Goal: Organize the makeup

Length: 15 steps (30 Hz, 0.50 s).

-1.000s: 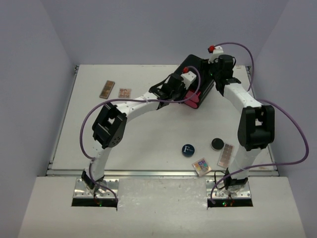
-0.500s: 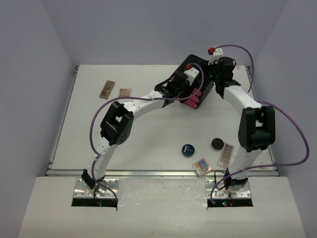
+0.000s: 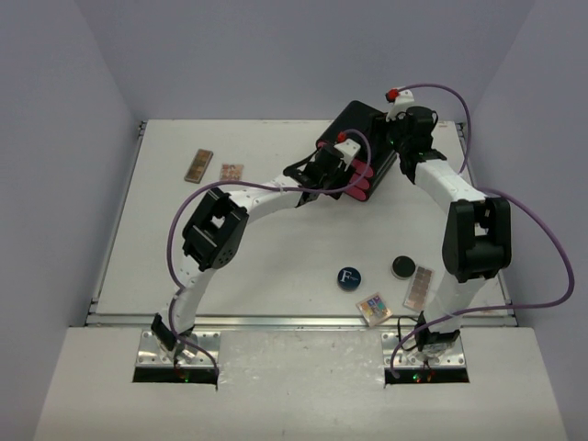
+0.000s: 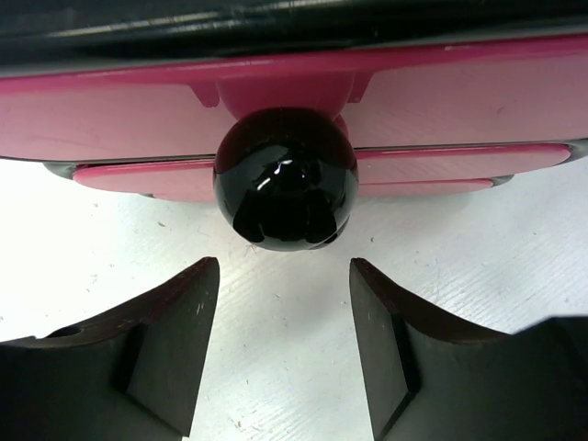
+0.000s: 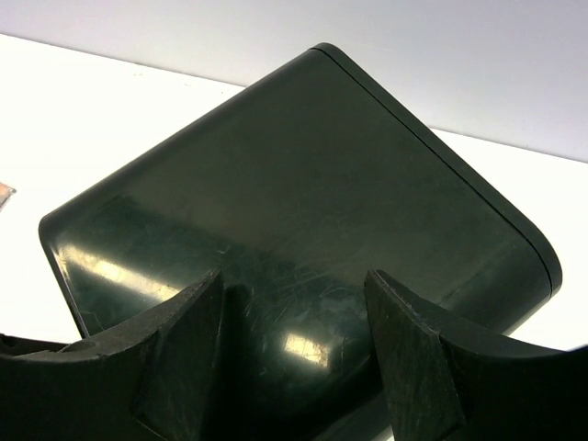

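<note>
Far side of the white table (image 3: 276,248), right of centre, and both arms were on the black plastic box (image 3: 359,119) with its pink drawer fronts (image 4: 441,92). The left gripper (image 4: 285,276) sat low at the drawer face, jaws released and standing apart. The glossy black round knob (image 4: 285,179) hung just beyond its fingertips, centred on the gap and clear of both pads. The right gripper (image 5: 294,285) was at the box's far right end. Its fingers (image 5: 175,349) were spread with the dark shell filling the space between them; whether they pressed on it, I could not tell.

The makeup lay out on the table, none of it in either gripper. Near right, a cluster: the round blue compact with a white "F" (image 3: 347,277), the small round black compact (image 3: 402,266) just to its right, a long brown rectangular palette (image 3: 418,288) beside that, and a multicoloured square palette (image 3: 374,307) at the near edge. Far left, well apart from them, lay a narrow brown palette (image 3: 198,165), and just beside it a smaller brown tile-like palette (image 3: 231,171).
</note>
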{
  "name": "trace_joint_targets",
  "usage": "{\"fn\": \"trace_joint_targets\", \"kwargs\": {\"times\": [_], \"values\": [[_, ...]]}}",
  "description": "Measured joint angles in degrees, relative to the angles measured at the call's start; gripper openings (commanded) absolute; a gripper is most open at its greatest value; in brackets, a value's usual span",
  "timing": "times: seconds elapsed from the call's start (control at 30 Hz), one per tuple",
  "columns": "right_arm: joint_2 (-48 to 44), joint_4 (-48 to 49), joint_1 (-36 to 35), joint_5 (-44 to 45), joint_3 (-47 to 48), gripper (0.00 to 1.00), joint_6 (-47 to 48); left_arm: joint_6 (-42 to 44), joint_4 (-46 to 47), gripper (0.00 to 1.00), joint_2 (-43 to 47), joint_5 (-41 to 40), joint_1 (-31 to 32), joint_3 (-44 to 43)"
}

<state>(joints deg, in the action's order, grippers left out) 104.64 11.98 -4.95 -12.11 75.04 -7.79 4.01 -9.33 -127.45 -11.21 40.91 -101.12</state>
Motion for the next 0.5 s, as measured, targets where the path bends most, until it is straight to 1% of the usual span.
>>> {"fn": "trace_joint_targets", "kwargs": {"times": [0.23,0.37,0.5], "values": [[-0.31,-0.01,0.0,-0.01,-0.34,0.64,0.02,0.0,0.78,0.57,-0.1,-0.01,0.0,-0.28],[-0.62,-0.04,0.0,-0.01,-0.66,0.64,0.02,0.0,1.26,0.55,-1.19,-0.35,0.0,-3.34],[-0.96,-0.11,0.0,0.0,-0.99,0.64,0.04,0.02,2.17,0.51,-2.02,-0.44,0.0,-4.85]]}}
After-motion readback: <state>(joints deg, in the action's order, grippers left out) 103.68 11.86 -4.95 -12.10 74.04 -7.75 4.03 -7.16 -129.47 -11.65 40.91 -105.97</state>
